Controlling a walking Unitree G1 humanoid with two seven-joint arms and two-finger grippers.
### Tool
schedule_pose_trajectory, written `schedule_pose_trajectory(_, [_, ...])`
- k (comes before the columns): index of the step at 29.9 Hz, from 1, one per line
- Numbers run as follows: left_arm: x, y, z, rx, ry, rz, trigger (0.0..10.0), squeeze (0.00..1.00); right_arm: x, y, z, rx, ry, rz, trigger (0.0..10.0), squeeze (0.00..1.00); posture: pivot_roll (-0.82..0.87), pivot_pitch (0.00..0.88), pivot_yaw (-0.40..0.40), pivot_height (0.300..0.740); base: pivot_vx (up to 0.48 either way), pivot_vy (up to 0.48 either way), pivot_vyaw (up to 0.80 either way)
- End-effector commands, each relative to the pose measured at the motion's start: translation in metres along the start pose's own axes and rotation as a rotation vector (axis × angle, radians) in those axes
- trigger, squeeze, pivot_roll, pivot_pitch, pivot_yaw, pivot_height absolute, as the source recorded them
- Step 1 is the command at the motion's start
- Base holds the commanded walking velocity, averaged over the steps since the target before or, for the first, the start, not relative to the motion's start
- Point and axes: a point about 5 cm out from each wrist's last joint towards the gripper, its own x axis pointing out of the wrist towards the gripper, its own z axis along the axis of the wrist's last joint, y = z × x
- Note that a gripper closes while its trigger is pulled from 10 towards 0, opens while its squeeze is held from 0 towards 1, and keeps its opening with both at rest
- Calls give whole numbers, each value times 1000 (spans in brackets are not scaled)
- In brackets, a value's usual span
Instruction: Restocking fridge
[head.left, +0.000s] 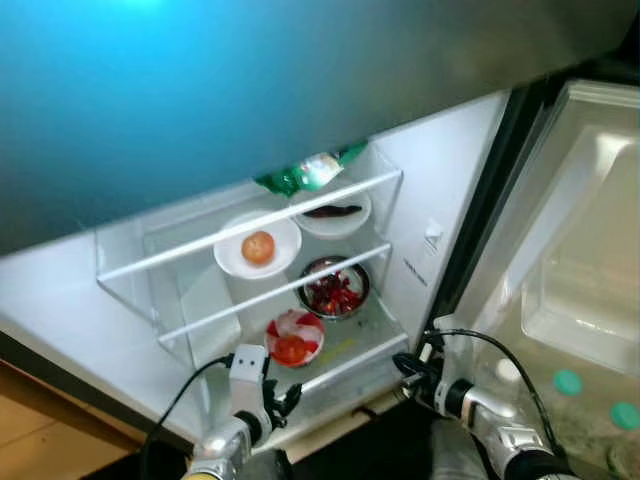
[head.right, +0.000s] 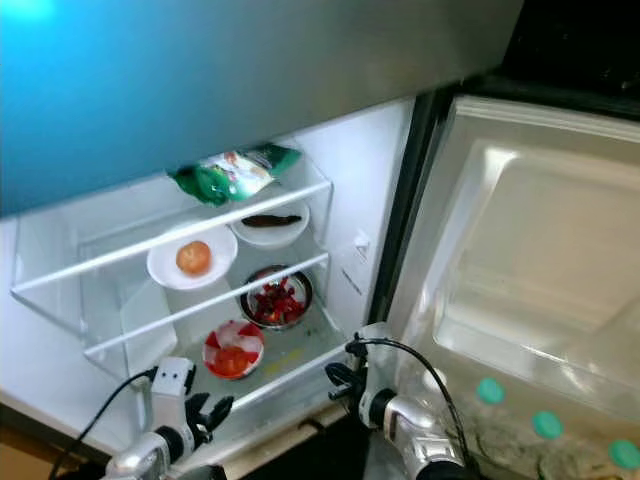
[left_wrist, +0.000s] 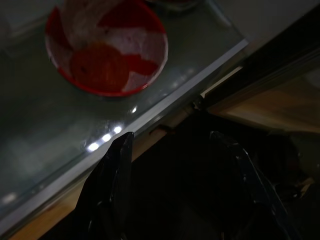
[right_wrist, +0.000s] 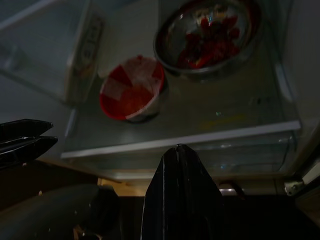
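Observation:
The fridge stands open before me. A green bag (head.left: 310, 172) lies on the top shelf. Below it are a white plate with an orange fruit (head.left: 258, 247) and a second plate with a dark piece of food (head.left: 335, 212). On the lowest glass shelf (left_wrist: 60, 150) sit a steel bowl of red pieces (head.left: 335, 290) and a red-and-white bowl (head.left: 294, 338) with a tomato in it. My left gripper (head.left: 285, 400) hangs open and empty just in front of that shelf's edge, below the red-and-white bowl (left_wrist: 107, 47). My right gripper (head.left: 405, 372) is shut and empty at the shelf's right front corner.
The fridge door (head.left: 580, 270) is swung open to the right, with clear bins and teal caps (head.left: 567, 381) low in it. A blue-grey closed upper door (head.left: 250, 80) overhangs the shelves. Wooden floor (head.left: 40, 420) shows at lower left.

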Motion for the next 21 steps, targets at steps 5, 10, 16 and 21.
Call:
schedule_pose_trajectory(5, [-3,-1,-11,1,46,1,10000,0,1,3,-2,23,-14,14,10000,0,-9,40,37,675,0,0,0])
schedule_pose_trajectory(10, [-4,-2,-15,29,82,-6,10000,0,1,2,-3,8,0,2,10000,0,-10,37,38,680,0,0,0])
schedule_pose_trajectory(16, [-4,-3,-16,19,75,-2,10000,0,2,3,-5,10,11,0,10000,0,-9,36,37,680,0,0,0])
schedule_pose_trajectory(21, [-5,-3,-18,27,91,0,10000,0,1,4,-5,22,-1,23,10000,0,-11,38,37,680,0,0,0])
